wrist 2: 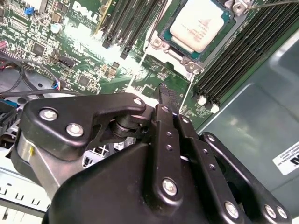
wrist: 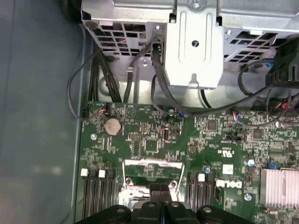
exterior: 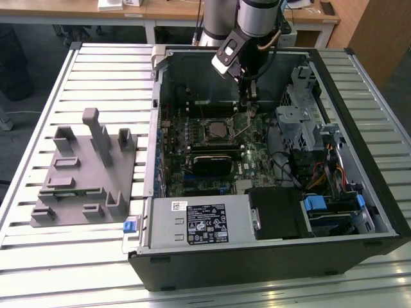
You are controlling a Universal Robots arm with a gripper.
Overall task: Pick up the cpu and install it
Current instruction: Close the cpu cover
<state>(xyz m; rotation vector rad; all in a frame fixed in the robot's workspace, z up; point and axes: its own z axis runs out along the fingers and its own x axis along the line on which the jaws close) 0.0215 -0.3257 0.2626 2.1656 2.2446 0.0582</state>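
The cpu [wrist 2: 198, 23], a flat square chip with a silver-white top, lies inside the motherboard socket [exterior: 215, 131] in the open computer case. In the second wrist view my gripper [wrist 2: 163, 88] is shut, its black fingers pressed together with nothing between them, a short way off the socket's corner. The exterior view has the gripper [exterior: 249, 108] hanging low over the motherboard, just to the exterior view's right of the socket. The first wrist view shows the closed fingertips [wrist: 161, 190] over the socket's raised metal load plate [wrist: 150, 167].
Black memory slots [wrist 2: 243, 51] flank the socket. A metal drive cage [exterior: 302, 122] with cables stands on the exterior view's right, and a power supply [exterior: 202, 221] lies along the case's near wall. A grey parts fixture [exterior: 83, 170] sits on the slatted table [exterior: 38, 269].
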